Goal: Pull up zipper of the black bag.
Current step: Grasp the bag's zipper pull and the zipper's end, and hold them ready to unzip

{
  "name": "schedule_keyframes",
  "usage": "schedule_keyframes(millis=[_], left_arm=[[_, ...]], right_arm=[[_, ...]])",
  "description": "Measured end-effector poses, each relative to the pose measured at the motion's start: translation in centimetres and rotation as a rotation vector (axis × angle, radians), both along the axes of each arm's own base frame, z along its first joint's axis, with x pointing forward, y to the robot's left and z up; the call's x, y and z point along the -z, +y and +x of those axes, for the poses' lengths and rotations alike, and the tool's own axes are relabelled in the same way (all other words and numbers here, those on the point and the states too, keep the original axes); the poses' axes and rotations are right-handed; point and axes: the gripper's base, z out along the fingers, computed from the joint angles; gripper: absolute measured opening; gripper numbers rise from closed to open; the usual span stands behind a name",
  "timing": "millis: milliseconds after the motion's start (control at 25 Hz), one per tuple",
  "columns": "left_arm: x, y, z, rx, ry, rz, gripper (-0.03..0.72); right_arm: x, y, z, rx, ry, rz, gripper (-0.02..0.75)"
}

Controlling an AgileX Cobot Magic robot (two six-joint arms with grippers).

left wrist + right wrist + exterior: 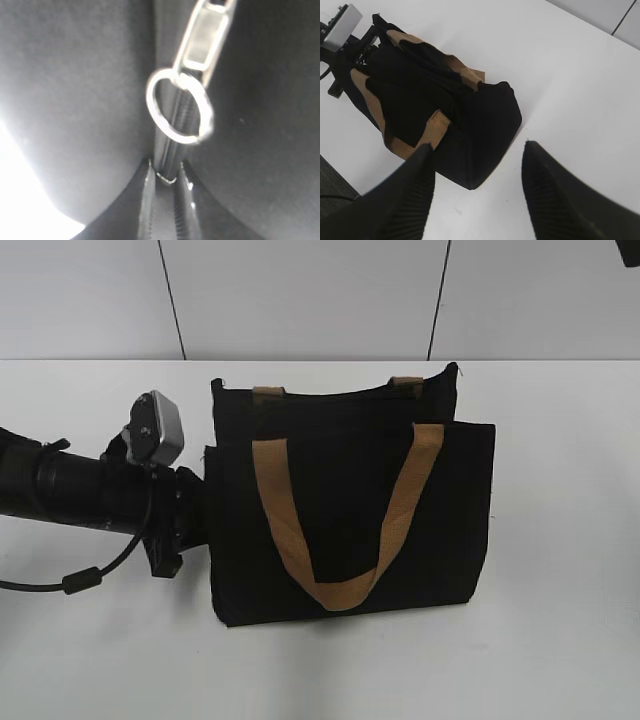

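Note:
The black bag (350,500) stands on the white table, its tan handle hanging down its front. My left gripper (195,515) is pressed against the bag's left end. In the left wrist view its fingers (167,172) are closed to a narrow slit on a thin dark strip hanging from the zipper's silvery ring pull (180,107). The metal slider (205,40) sits just beyond the ring. My right gripper (479,146) is open and empty. It hovers above the table by the bag's other end (485,125).
The white table (560,640) runs to a grey panelled wall at the back. My left arm and its cable (80,580) lie across the table's left side. A table edge with dark floor shows in the right wrist view (335,185).

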Motion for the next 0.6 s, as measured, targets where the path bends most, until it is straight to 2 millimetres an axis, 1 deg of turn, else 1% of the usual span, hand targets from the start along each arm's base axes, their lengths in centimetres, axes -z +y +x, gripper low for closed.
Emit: schedule_keyframes(millis=[120, 240, 320, 400, 480, 600], left_arm=[[0.1, 0.1, 0.1, -0.014, 0.006, 0.016, 0.078], [-0.2, 0.2, 0.1, -0.031, 0.006, 0.022, 0.068], [-1.3, 0.3, 0.2, -0.054, -0.014, 0.030, 0.068], [-2.6, 0.5, 0.4, -0.087, -0.044, 0.041, 0.068], [-4.1, 0.8, 0.3, -0.128, -0.069, 0.043, 0.067], [-5.7, 1.2, -0.2, -0.146, -0.094, 0.072, 0.065]], right_arm=[[0.0, 0.0, 0.0, -0.005, -0.004, -0.004, 0.433], [-0.4, 0.4, -0.1, -0.023, -0.020, -0.011, 0.433], [-1.0, 1.3, -0.2, -0.065, -0.051, -0.020, 0.427], [-1.5, 2.9, -0.3, -0.131, -0.077, -0.017, 0.410], [-1.6, 4.6, 0.0, -0.195, -0.081, -0.014, 0.398], [-0.8, 7.4, 1.0, -0.286, -0.054, -0.013, 0.391]])
